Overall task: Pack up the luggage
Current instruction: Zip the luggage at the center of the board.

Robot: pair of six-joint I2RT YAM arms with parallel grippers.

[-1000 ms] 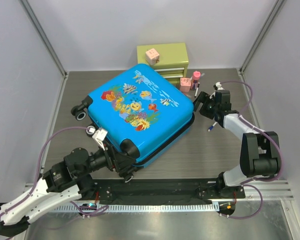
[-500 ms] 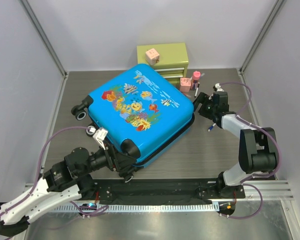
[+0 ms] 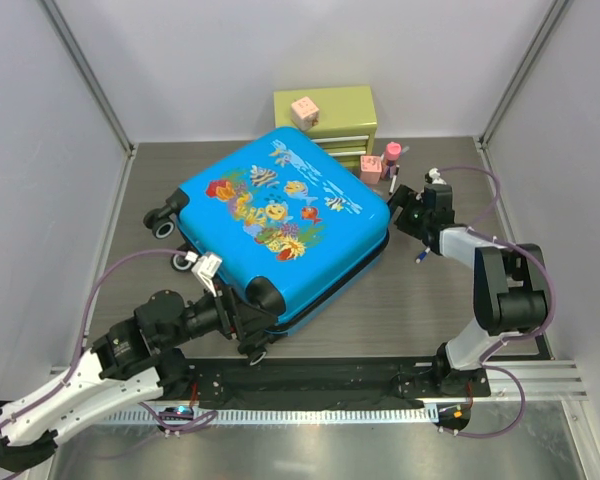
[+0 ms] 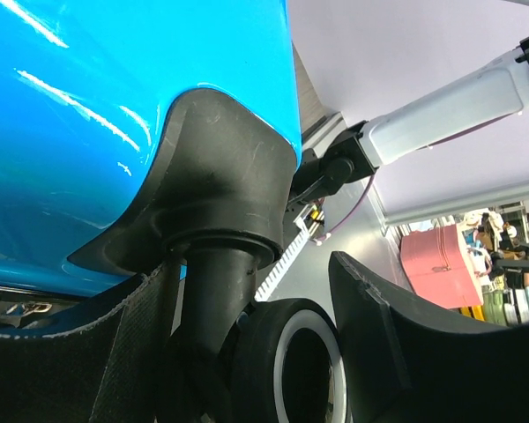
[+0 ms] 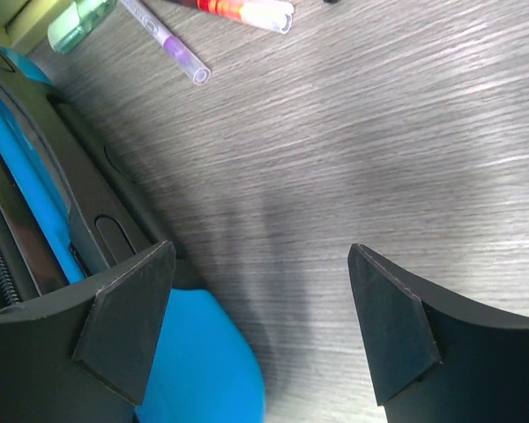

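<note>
L gripper (image 4: 251, 300) sits nearest, low at the near corner of the luggage (image 3: 280, 225). Jaws are about a third shut round a caster wheel (image 4: 291, 370): the wheel fills the gap betw. the pads and both look pressed on it. The blue shell and black wheel housing sit just above the jaws. Prob. reason: the wheel is the one graspable handle at that corner, so the case can be steered or pinned w/o touching the slick shell.

The case lies flat, print side up and lid down, running from the L jaws diagonally away to the R jaws.

R gripper (image 5: 260, 322) has its jaws wide apart and holds nothing. Mostly bare table (image 5: 353, 159) shows betw. them. Its L finger hangs over the case's rounded blue corner, w/ the black seam band and zip teeth just outside that finger. R finger is well clear over wood. Looks like it's lining up on the seam to open the lid, since nothing can go in till then.

Beyond the R jaws lie a purple pen (image 5: 172, 44) and an orange-yellow marker (image 5: 247, 11), loose on the table, likely to be packed. Farthest back is a green drawer chest (image 3: 330, 110) w/ a pink cube (image 3: 303, 108) on top.

Vs. a sec ago: the case has nudged slightly toward the R jaws, and the L gripper has moved w/ it. The R arm has folded in, bringing its jaws a bit closer to the corner. Neither jaw gap has changed visibly.
</note>
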